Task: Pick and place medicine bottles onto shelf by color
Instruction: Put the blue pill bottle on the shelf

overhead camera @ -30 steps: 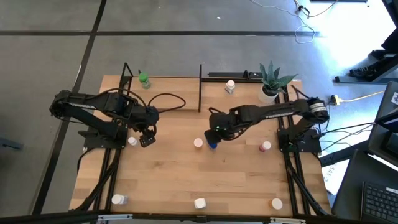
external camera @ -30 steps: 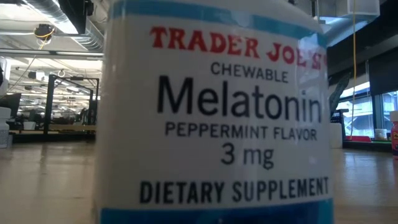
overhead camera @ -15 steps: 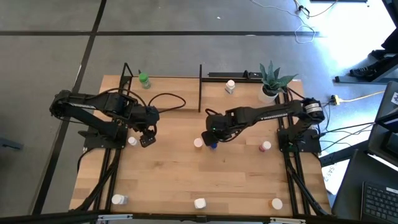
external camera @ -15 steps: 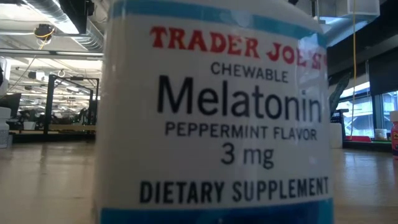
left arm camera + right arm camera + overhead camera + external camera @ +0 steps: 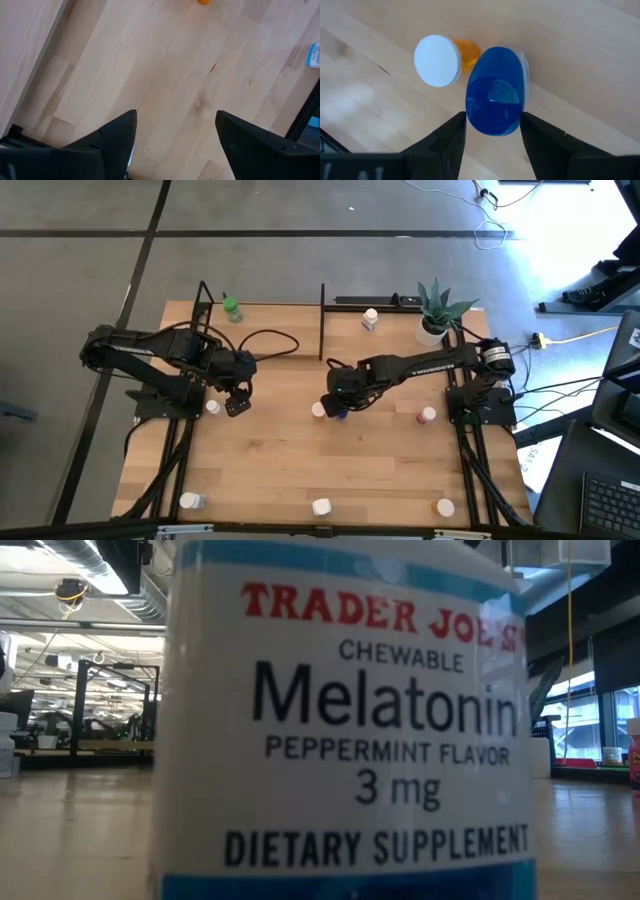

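My right gripper [image 5: 338,402] is near the table's middle, shut on a blue bottle [image 5: 495,95] seen from above. A white-capped orange bottle [image 5: 440,60] stands on the wood just beside it, toward the table's left [image 5: 319,410]. My left gripper [image 5: 237,402] hangs open and empty over bare wood [image 5: 175,135], next to a white bottle [image 5: 212,408]. The shelf's black posts [image 5: 322,320] rise at the table's far edge, with a green bottle [image 5: 232,308] standing by the far left post. My right gripper pinches the blue bottle between its two fingers [image 5: 452,135], one on each side of its blue top [image 5: 472,107]. The fingers come from above, pointing down. The bottle stands upright in the hold. I cannot tell whether its base is clear of the table.
A white bottle [image 5: 371,319] and a potted plant [image 5: 437,310] stand at the far right. A pink-capped bottle [image 5: 428,415] is at the right. Three bottles [image 5: 190,501], [image 5: 321,506], [image 5: 445,507] stand along the near edge. A large white labelled bottle [image 5: 340,720] fills the low view.
My right gripper has gone a little toward the table's left edge with the blue bottle, closing on the white-capped bottle. My left gripper has kept still.
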Motion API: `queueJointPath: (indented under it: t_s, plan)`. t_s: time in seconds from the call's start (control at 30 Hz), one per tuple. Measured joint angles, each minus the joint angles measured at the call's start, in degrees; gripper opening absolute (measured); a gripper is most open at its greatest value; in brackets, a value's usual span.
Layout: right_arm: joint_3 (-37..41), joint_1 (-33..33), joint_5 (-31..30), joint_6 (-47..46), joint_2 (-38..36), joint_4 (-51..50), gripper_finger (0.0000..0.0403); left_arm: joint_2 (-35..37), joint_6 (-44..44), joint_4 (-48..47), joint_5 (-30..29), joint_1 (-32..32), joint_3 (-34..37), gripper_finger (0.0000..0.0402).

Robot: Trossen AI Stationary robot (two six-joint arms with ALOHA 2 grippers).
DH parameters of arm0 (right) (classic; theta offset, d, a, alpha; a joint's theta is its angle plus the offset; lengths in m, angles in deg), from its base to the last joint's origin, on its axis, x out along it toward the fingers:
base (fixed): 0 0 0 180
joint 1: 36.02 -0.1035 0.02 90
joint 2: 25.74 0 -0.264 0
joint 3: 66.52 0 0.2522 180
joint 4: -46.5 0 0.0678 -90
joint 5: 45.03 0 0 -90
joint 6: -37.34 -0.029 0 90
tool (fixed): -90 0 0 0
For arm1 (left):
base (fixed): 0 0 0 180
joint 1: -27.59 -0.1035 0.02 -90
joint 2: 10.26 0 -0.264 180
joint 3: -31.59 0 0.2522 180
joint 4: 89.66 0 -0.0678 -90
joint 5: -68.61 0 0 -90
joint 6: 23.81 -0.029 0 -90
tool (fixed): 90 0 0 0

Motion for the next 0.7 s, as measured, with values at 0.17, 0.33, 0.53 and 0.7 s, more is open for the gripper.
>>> queueJointPath:
  t_s: [0.17, 0.33, 0.53, 0.7]
  plan:
    - [0.0, 0.1, -1.3, 0.1, 0.0, 0.0, 0.0188, 0.0, 0.0, 0.0, 0.0, 0.0, 0.0, 0.0265]
    - [0.0, 0.1, -1.4, 1.7, 0.0, 0.4, 0.0188, 0.0, 0.0, 0.0, 0.0, 0.0, 0.0, 0.0265]
    - [0.0, 0.1, -1.5, 1.7, 0.0, 0.5, 0.0188, 0.0, 0.0, 0.0, 0.0, 0.0, 0.0, 0.0265]
    - [0.0, 0.1, -1.5, 1.7, 0.0, 0.5, 0.0188, 0.0, -1.4, 0.0, -0.2, 0.0, 0.0, 0.0265]
